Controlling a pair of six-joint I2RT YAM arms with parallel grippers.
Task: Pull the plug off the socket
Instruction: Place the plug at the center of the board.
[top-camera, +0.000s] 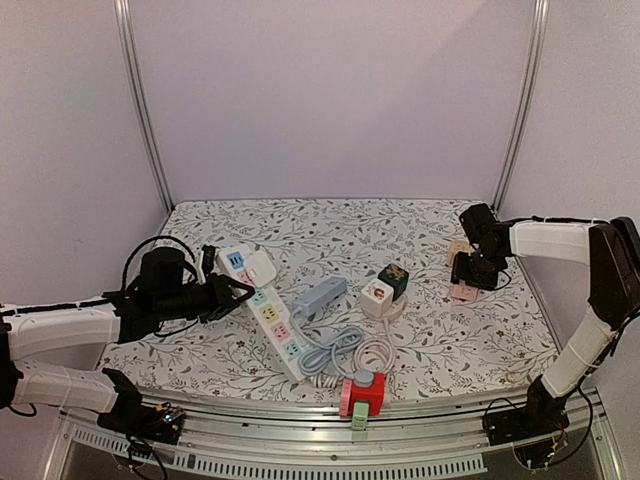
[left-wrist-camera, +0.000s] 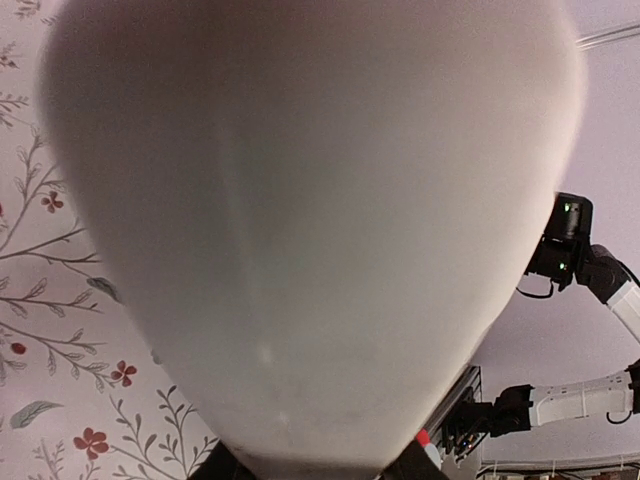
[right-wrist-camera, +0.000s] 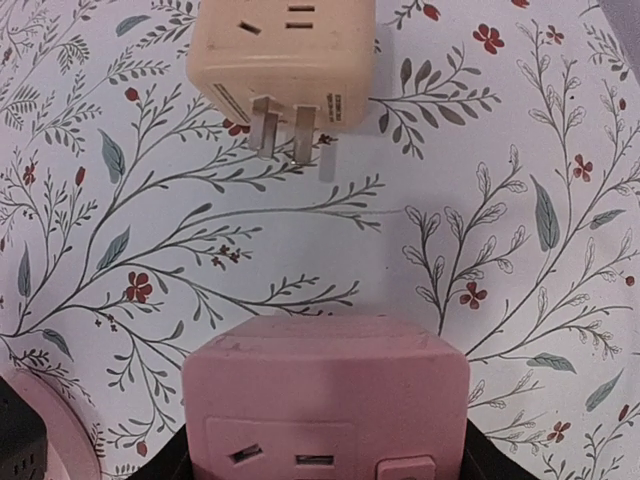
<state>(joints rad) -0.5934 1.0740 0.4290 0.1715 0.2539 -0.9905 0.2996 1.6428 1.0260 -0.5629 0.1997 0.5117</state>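
Where the white power strip (top-camera: 270, 318) with its coloured socket faces slants across the flowered desk (top-camera: 450, 345), my left gripper (top-camera: 238, 291) is closed on the white plug (top-camera: 260, 268). The plug sits on the strip's far end just beside a blue face, and from my left wrist its pale body fills nearly the whole view. Close on the strip's right lie a grey strip (top-camera: 318, 297) and looped pale cables (top-camera: 345, 350), then a white cube (top-camera: 377, 296) with a dark green cube (top-camera: 393, 279) right behind it, and a red cube (top-camera: 364, 390) at the near edge. Well apart at the right, my right gripper (top-camera: 470, 274) is opening around a pink socket cube (right-wrist-camera: 325, 400). A beige adapter (right-wrist-camera: 285, 60) lies just beyond, its bare prongs (right-wrist-camera: 283, 135) pointing toward the pink one; its side label is too small to read.
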